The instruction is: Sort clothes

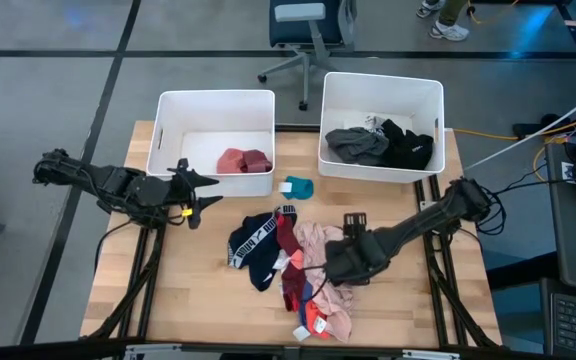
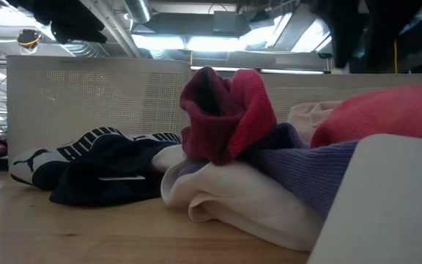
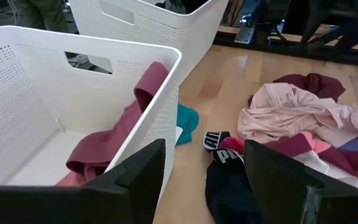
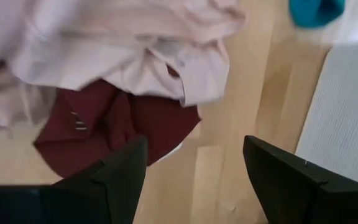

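The clothes lie in a loose pile [image 1: 293, 268] on the wooden table: pale pink [image 4: 123, 43], maroon [image 4: 117, 127], black with a white lettered band [image 3: 224, 149], red, white and purple [image 2: 299, 169]. A teal garment [image 1: 298, 187] lies apart, in front of the bins. A maroon garment [image 3: 114, 134] lies in the left bin [image 1: 213, 105], draped up against its wall. Grey and black garments [image 1: 383, 145] lie in the right bin [image 1: 381, 85]. My left gripper [image 1: 196, 195] is open and empty in front of the left bin. My right gripper [image 1: 352, 228] is open over the pile's right side, above the pink and maroon garments.
The two white plastic bins stand side by side at the table's far edge. Bare wood [image 1: 168, 290] shows left of the pile and in the strip between pile and bins. An office chair [image 1: 308, 40] and a person's feet [image 1: 448, 25] are beyond the table.
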### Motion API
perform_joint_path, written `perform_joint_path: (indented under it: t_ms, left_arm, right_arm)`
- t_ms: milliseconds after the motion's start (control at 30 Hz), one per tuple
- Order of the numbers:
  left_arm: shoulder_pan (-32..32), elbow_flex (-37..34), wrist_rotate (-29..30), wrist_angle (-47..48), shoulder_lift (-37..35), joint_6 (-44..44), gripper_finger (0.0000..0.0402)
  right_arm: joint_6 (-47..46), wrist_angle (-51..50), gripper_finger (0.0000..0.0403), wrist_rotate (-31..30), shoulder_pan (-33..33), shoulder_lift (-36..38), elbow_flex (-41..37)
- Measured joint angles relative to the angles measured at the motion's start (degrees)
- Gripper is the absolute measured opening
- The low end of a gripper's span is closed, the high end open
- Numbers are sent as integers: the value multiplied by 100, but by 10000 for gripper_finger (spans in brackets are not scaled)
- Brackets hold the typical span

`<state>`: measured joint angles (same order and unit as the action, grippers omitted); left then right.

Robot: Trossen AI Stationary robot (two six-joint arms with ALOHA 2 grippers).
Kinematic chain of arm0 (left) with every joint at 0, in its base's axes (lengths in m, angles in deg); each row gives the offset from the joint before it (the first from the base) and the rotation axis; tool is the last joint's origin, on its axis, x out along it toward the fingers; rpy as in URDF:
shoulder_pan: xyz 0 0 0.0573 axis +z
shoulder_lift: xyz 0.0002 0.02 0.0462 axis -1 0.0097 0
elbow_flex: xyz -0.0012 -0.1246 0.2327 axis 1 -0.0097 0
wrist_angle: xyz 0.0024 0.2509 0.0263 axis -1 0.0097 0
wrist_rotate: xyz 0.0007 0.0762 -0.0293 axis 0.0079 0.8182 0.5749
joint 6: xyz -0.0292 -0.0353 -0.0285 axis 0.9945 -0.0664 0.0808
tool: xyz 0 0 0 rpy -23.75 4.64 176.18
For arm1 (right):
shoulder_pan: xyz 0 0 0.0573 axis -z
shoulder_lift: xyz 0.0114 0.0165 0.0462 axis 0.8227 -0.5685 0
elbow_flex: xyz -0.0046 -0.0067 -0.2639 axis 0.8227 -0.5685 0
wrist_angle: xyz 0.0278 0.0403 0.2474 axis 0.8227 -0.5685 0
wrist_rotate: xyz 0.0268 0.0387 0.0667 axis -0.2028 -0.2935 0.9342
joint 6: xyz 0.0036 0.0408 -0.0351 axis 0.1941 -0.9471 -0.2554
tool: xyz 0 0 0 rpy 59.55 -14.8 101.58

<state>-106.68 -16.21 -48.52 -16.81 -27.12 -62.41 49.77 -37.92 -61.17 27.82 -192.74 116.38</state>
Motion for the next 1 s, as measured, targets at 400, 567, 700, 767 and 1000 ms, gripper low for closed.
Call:
perform_joint_path:
  t_ms: [400,567,700,767,1000]
  left_arm:
    - [0,0,0,-91,0,-1,208]
    - [0,0,0,-89,0,0,208]
    - [0,0,0,-89,0,0,208]
    - [0,0,0,-89,0,0,208]
    - [2,0,0,-93,0,0,208]
  right_arm:
    - [-384,1521,264,1010,-177,15,-1305]
    - [-337,1926,264,1229,-174,20,-1589]
    - [-382,2130,264,1268,-174,20,-1891]
    - [-411,2250,259,1276,-174,20,-2072]
    - [-491,2519,165,1095,-170,20,-2435]
